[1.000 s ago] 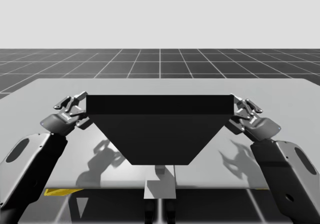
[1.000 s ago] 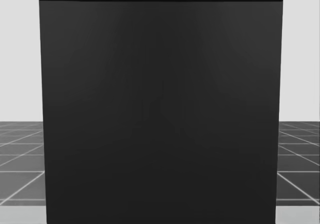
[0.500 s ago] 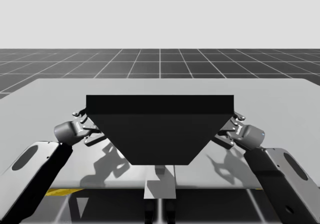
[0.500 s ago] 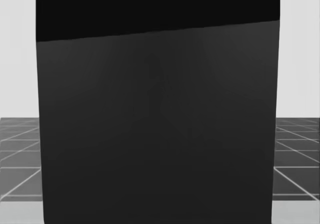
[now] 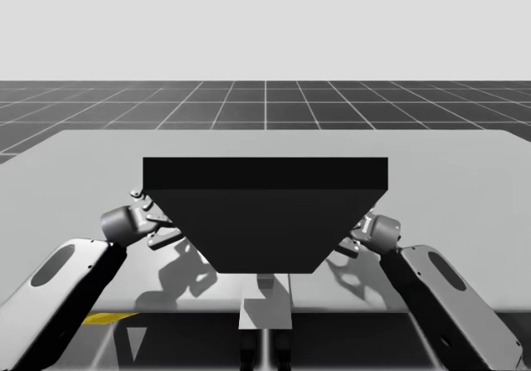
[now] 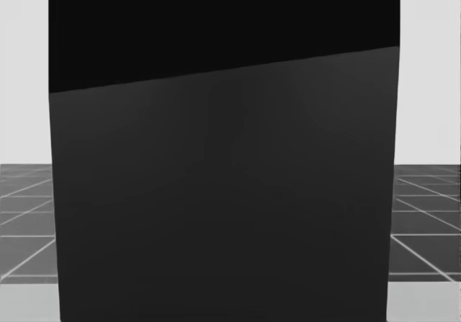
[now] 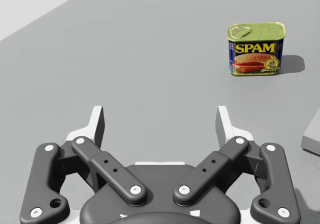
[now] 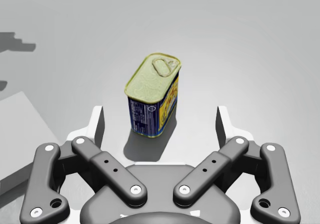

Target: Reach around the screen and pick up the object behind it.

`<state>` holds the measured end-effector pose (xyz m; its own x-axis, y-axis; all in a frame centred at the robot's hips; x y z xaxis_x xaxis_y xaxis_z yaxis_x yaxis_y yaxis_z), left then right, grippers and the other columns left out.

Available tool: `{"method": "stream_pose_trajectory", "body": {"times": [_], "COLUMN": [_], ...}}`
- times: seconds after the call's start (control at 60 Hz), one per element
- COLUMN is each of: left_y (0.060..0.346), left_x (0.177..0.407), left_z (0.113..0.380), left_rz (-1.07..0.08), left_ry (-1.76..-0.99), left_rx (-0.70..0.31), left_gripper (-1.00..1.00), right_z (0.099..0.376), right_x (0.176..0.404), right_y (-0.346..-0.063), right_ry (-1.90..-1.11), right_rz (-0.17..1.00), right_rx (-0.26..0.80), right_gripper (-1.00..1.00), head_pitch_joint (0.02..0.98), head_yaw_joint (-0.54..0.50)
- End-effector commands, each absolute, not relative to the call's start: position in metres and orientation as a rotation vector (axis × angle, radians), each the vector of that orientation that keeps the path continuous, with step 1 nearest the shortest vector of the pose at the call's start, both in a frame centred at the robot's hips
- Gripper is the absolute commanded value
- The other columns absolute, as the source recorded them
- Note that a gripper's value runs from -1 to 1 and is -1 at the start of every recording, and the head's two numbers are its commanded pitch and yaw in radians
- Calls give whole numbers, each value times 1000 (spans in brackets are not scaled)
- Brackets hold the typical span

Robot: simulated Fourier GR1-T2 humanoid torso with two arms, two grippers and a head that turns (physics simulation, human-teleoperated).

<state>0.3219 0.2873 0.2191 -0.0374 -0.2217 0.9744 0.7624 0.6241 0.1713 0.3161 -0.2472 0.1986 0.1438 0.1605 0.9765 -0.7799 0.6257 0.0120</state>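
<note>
The pale grey surface (image 5: 465,163) is the largest thing before us, with a dark tiled floor (image 5: 265,101) beyond its far edge. Across its middle stands the dark screen (image 5: 265,213), upright and broad; in the head view the screen (image 6: 223,192) blocks nearly everything ahead of us.

Our left arm (image 5: 58,296) comes in over the near edge and ends just beside the screen's left side. Our right arm (image 5: 448,296) does the same at the screen's right side. The tips of both are partly hidden by the screen in the high view.

In the left wrist view our left jaws stand wide apart with nothing between the fingers (image 7: 97,126). Our right jaws are equally wide, and the fingers (image 8: 98,126) touch nothing.

The blue and yellow rectangular can (image 8: 152,97) stands upright on the surface, pull-tab on top. It is just ahead of our right jaws, in line with the gap between them. From the left wrist the can (image 7: 256,49) is well ahead and off to one side.
</note>
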Motion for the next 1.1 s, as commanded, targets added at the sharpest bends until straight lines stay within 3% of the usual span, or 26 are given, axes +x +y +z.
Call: {"method": "stream_pose_trajectory", "body": {"times": [0.017, 0.6, 1.1], "left_y": [284, 277, 274], "left_x": [320, 317, 313], "left_z": [217, 217, 217], "left_rz": [-864, -908, -929], "left_ry": [-1389, -1397, -1399], "left_rx": [-495, -469, -457], "left_gripper": [-1000, -1000, -1000], "right_z": [188, 143, 124], "right_x": [327, 371, 379], "right_y": [-232, -180, -159], "right_ry": [-1248, -1191, -1138], "right_rz": [766, 763, 758], "right_rx": [608, 581, 536], "right_gripper": [-1000, -1000, -1000], "head_pitch_joint": [101, 131, 140], "head_yaw_joint": [-18, -8, -8]}}
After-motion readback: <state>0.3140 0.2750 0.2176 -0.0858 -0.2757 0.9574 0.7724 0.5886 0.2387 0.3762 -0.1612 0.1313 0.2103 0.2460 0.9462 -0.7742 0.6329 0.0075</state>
